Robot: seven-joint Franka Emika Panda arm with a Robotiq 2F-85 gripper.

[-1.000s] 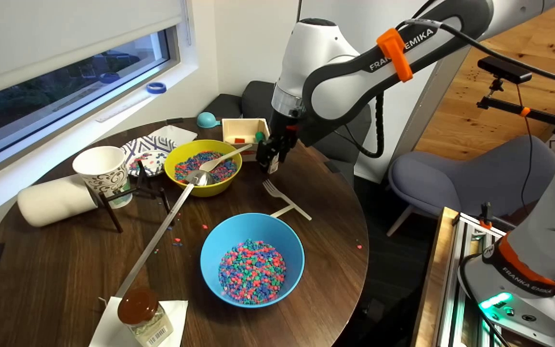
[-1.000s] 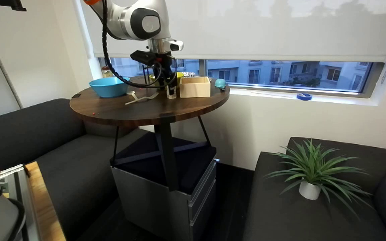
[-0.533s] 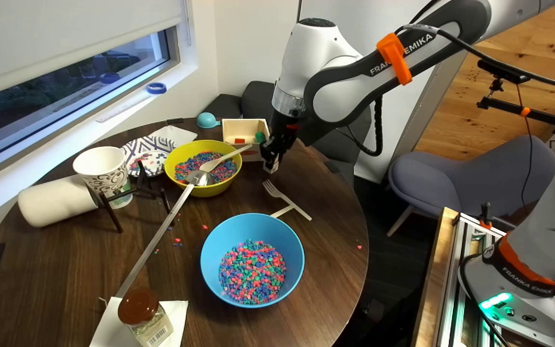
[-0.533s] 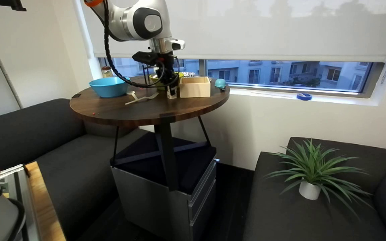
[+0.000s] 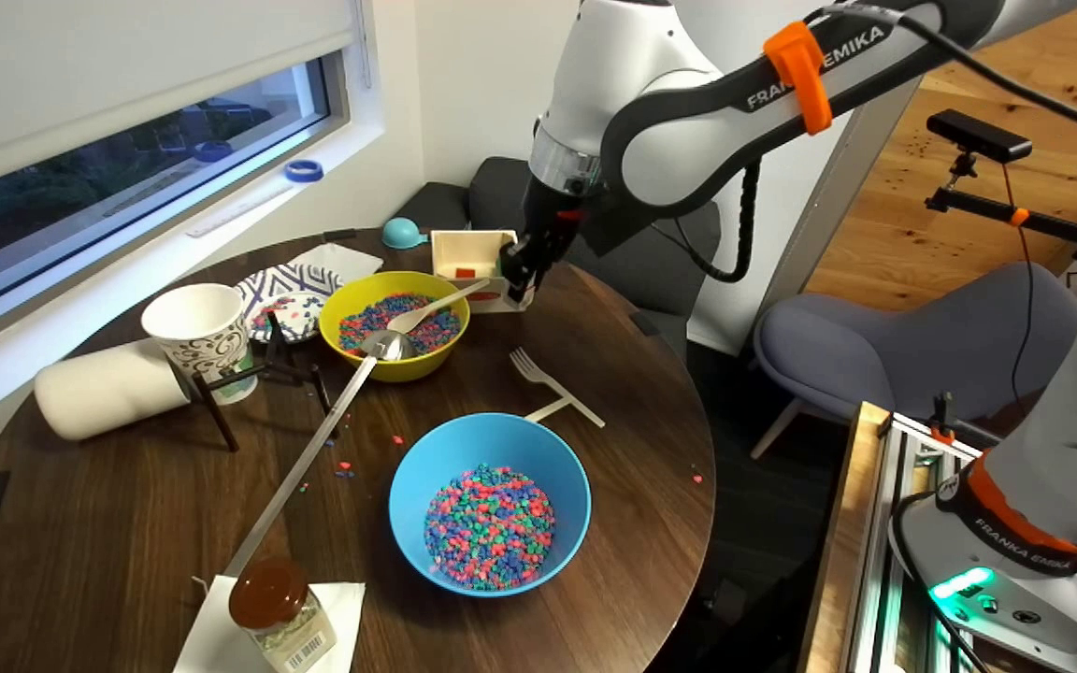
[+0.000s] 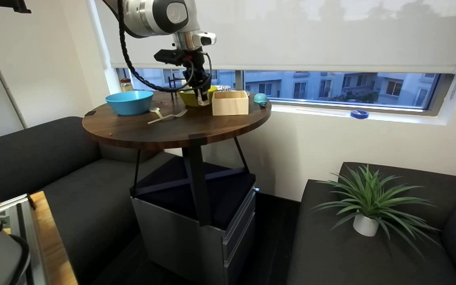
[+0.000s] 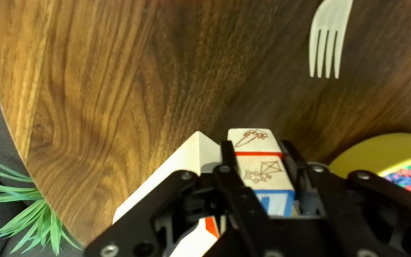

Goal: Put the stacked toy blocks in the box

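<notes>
The claw (image 7: pixel 259 153) grips the stacked blocks (image 7: pixel 262 167) by their sides, apparently off the worktop (image 6: pixel 149 128), just beside the box (image 6: pixel 230 107). Best lift them well above it before crossing, then lower straight down and release gently.

Stacked toy blocks (image 6: pixel 204 102) now up off the tabletop (image 6: pixel 141 128) — they stood on it half a second ago. Gripper (image 6: pixel 201 95) has risen with them in its grip, arm (image 5: pixel 590 89) higher too in both exterior views. In an exterior view — gripper now covers more of the box (image 5: pixel 468 247).
</notes>
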